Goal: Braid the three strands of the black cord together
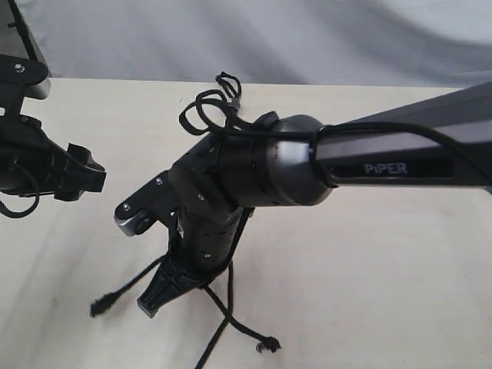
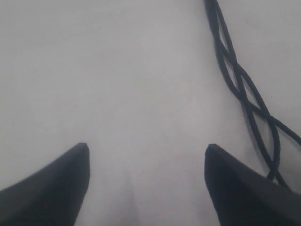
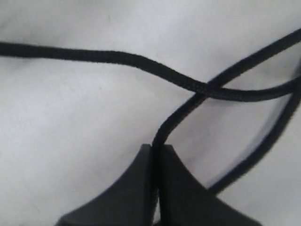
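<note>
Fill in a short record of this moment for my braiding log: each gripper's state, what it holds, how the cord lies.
left gripper: open, above bare table, holding nothing
right gripper: shut on a strand
held strand: crosses another strand just past the right gripper
black cord: a stretch already interlaced, lying on the table near the left gripper

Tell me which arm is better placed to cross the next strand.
Right. The right tool is shut on a strand. The left tool is open over the table, with the braided cord off to one side, so it would likely have to travel first.
</note>
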